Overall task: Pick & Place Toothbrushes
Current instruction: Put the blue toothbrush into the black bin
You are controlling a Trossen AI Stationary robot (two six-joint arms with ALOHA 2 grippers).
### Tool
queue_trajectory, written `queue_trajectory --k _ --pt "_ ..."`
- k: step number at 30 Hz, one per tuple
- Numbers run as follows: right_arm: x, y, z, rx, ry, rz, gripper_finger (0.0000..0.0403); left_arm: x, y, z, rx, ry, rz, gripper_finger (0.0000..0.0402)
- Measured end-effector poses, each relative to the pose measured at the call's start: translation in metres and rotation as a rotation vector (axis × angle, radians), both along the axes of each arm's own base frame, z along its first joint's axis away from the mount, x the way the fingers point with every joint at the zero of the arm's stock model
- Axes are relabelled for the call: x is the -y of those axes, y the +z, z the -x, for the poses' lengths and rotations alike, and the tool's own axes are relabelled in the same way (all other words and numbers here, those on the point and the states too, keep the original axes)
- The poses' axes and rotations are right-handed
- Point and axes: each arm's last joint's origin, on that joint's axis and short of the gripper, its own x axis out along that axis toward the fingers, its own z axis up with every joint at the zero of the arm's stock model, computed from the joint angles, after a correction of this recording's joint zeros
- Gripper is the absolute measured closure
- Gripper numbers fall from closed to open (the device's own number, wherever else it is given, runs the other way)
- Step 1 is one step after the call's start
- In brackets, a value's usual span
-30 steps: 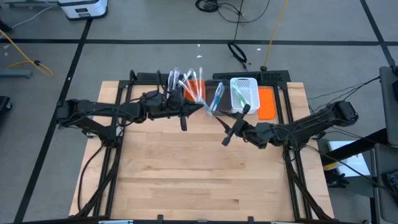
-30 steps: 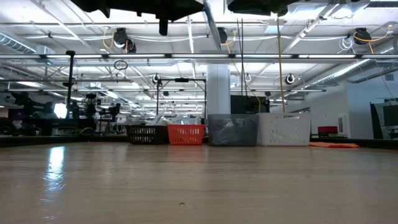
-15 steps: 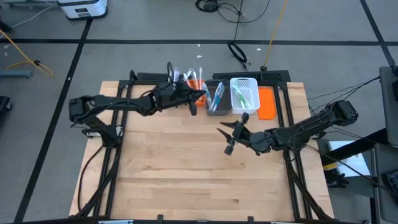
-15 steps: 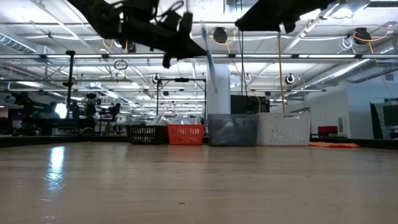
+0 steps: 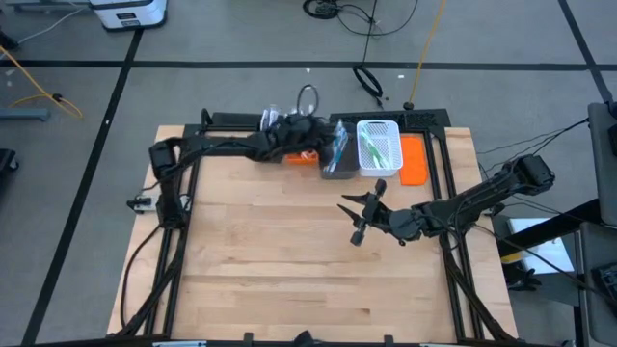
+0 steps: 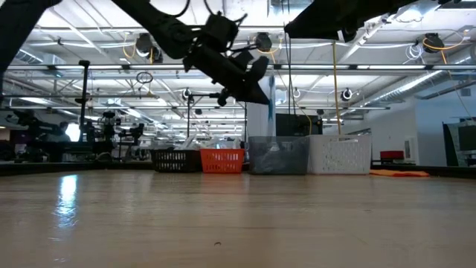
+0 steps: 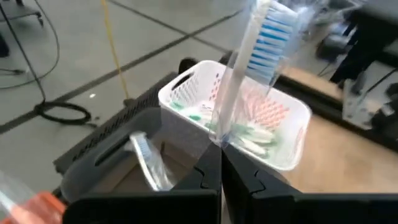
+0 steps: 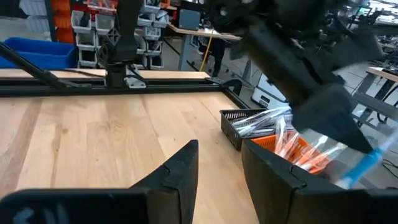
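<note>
At the far edge of the wooden worktop (image 5: 289, 251), the left gripper (image 5: 323, 145) reaches across the row of bins, its fingers (image 7: 205, 180) pressed together on a clear toothbrush with blue bristles (image 7: 249, 68), held upright over the bins. Below it stand, in order, a black basket (image 8: 245, 124) with wrapped brushes, an orange bin (image 5: 307, 157) with more of them, a grey bin (image 5: 337, 159) with one clear toothbrush (image 7: 149, 162) lying in it, and a white basket (image 5: 379, 145) that holds several green and white toothbrushes (image 5: 376, 149). An orange lid (image 5: 414, 159) lies flat just beside the white basket. Nearer the middle of the worktop the right gripper (image 5: 358, 217) hangs above bare wood, well apart from the bins, its fingers (image 8: 180, 168) spread with nothing between them.
</note>
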Motion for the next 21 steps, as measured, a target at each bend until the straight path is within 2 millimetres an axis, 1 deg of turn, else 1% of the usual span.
queue_trajectory --k 5,9,11,16,21 --pt "0.0 0.0 0.0 0.0 0.0 0.002 0.0289 -0.008 0.003 -0.02 -0.098 0.006 0.048 0.0402" --pt "0.0 0.0 0.0 -0.004 0.002 0.011 0.0289 -0.011 0.004 -0.027 -0.145 0.001 0.095 0.0402" --pt "0.0 0.0 0.0 -0.004 0.001 0.011 0.0289 -0.01 0.002 -0.027 -0.168 0.002 0.112 0.0402" --pt "0.0 0.0 0.0 -0.004 0.001 0.012 0.0289 -0.012 0.001 -0.025 -0.162 -0.006 0.165 0.0402" --pt "0.0 0.0 0.0 -0.006 0.002 0.015 0.0289 -0.012 -0.006 -0.022 -0.221 -0.011 0.195 0.0402"
